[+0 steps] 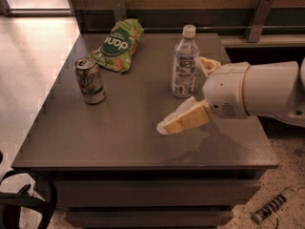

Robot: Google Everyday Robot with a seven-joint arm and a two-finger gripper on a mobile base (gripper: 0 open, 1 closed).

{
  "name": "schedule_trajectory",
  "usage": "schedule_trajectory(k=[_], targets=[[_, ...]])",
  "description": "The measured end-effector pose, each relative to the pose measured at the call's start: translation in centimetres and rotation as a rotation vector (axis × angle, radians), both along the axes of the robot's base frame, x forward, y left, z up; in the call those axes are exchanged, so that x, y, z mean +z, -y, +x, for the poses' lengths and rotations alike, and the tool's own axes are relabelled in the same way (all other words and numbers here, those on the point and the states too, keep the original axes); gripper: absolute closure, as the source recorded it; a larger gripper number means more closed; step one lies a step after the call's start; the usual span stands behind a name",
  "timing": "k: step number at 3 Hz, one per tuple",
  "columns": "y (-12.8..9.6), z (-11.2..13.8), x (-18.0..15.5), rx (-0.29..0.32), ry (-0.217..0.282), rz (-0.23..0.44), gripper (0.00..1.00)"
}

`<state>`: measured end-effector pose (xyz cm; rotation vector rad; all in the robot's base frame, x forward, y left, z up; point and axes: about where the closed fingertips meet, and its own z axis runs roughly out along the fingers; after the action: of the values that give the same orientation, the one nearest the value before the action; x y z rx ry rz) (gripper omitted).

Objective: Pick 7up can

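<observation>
Camera view: we see one fat white robot arm [267, 92] coming in from the right side. It lies almost flat, low over the dark grey square table [119, 137]. At the end of the arm is the gripper [179, 94]. It points to the left. Its two yellowish fingers [188, 119] are spread wide apart, and we see nothing held in them. One finger reaches down and left, over the middle of the table top. The other finger sticks up just to the right of the clear plastic water bottle with the white cap [185, 63]. We cannot tell if that finger touches the bottle.

The small silver 7up can with green marks [89, 80] stands upright near the left edge of the table. It is well apart from the gripper, and nothing touches it.

Now we count. There is one can. There is one bottle, standing up near the back right. There is one crinkly green snack bag [116, 45], lying flat near the back, just behind the can. There is one arm, one gripper and two fingers.
</observation>
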<state>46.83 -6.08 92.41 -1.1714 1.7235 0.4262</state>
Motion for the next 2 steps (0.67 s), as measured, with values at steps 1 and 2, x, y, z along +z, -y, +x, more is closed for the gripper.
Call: schedule_trajectory(k=[1,2], targets=[[-4.90,1.28,1.61,0.064,0.036,0.132,0.00],[-4.91,1.27,1.61,0.064,0.036,0.131,0.00]])
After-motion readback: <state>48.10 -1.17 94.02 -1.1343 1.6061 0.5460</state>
